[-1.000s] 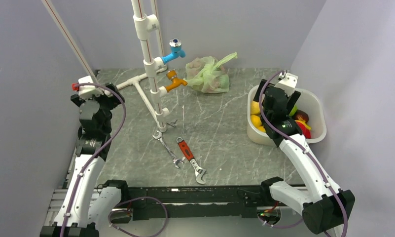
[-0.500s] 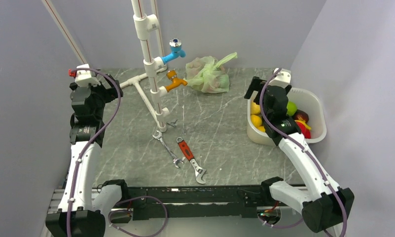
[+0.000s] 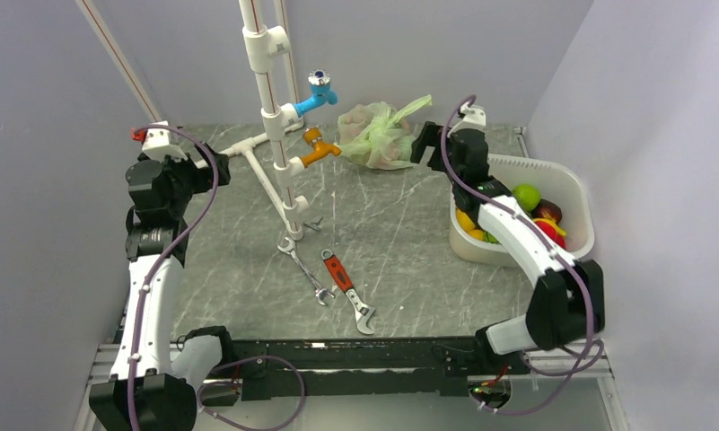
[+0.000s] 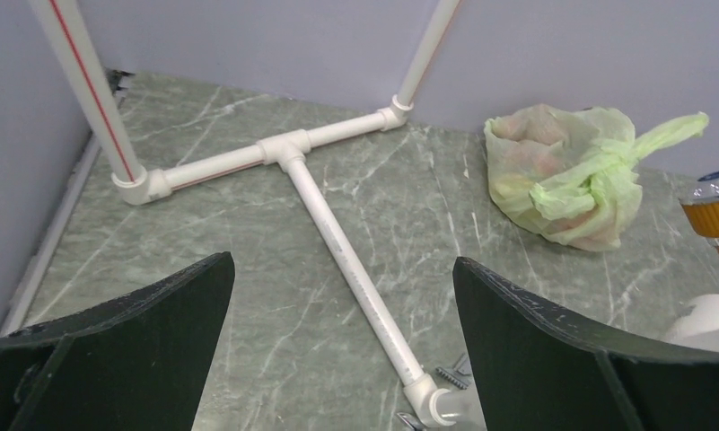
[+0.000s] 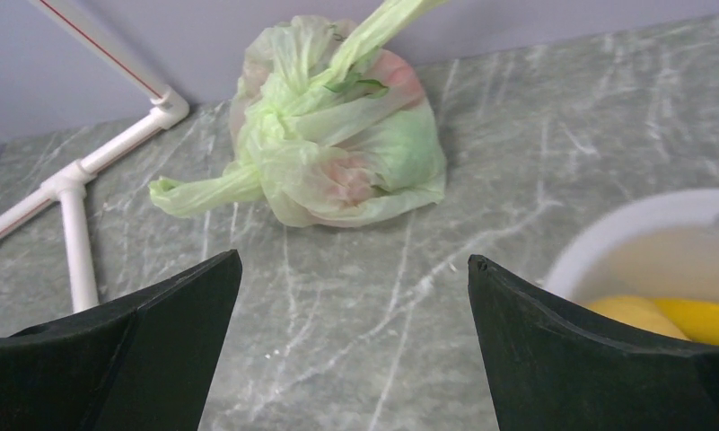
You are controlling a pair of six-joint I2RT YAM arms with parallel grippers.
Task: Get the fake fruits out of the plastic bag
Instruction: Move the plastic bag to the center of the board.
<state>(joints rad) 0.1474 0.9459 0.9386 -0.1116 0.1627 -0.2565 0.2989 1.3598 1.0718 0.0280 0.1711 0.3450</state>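
The pale green plastic bag (image 3: 379, 139) lies knotted shut at the back of the table, with pinkish fake fruits showing dimly through it. It also shows in the left wrist view (image 4: 566, 180) and the right wrist view (image 5: 337, 166). My right gripper (image 3: 425, 144) is open and empty just right of the bag, and its jaws (image 5: 354, 258) stand wide apart over bare table short of the bag. My left gripper (image 3: 207, 166) is open and empty at the far left, and its jaws (image 4: 342, 260) frame a white floor pipe far from the bag.
A white oval tub (image 3: 575, 180) at the right holds several fruits, among them a green one (image 3: 526, 195) and a yellow one (image 5: 661, 314). A white pipe stand (image 3: 270, 117) carries a blue tap (image 3: 318, 90) and an orange tap (image 3: 318, 148). Two wrenches (image 3: 342, 278) lie mid-table. Walls close in on three sides.
My right arm has swung from above the tub leftward and back, up to the bag. My left arm has turned toward the pipe stand. The bag has not moved.
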